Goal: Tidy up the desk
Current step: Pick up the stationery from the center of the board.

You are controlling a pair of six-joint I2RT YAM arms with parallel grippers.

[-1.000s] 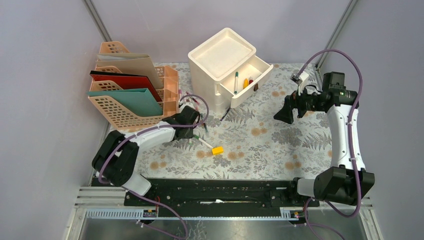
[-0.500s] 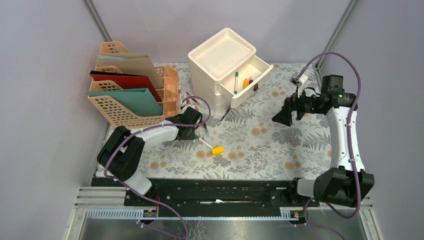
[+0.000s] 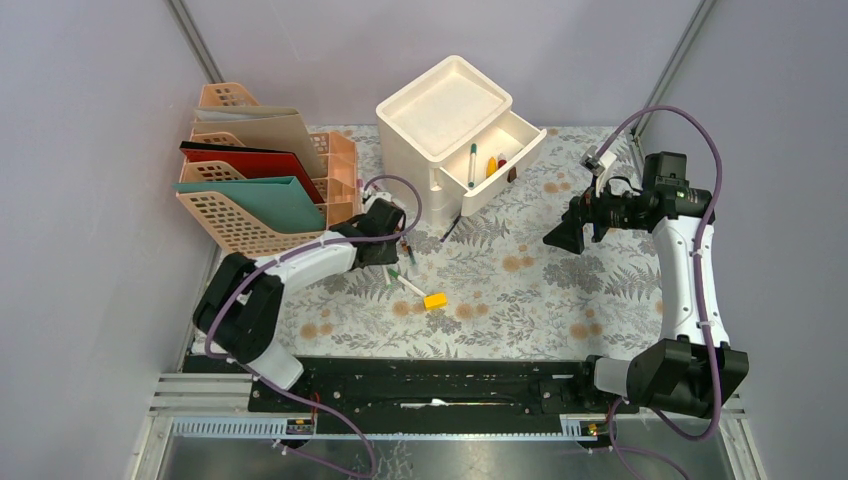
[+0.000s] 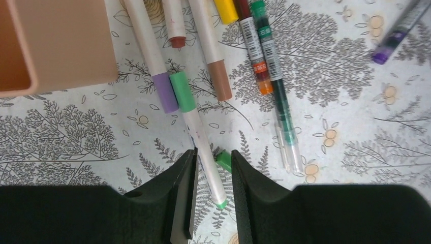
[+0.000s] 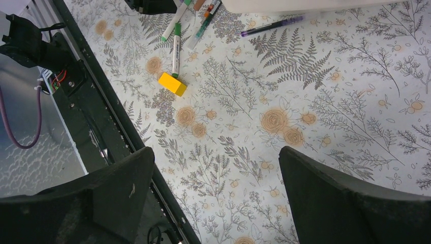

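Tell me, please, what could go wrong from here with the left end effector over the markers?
1. The left end effector straddles the green-capped marker near its middle; lifted so, it may still tilt or slip.
2. A small green piece lies between the fingers too and could be pinched along.
3. The purple-capped marker lies close beside the green cap and might be dragged.

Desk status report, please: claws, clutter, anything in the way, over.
Left claw low, jaws narrowly apart around green-capped marker. Right claw wide open, empty, above desk. Pens loose beside rack; yellow block nearby, nothing blocking.
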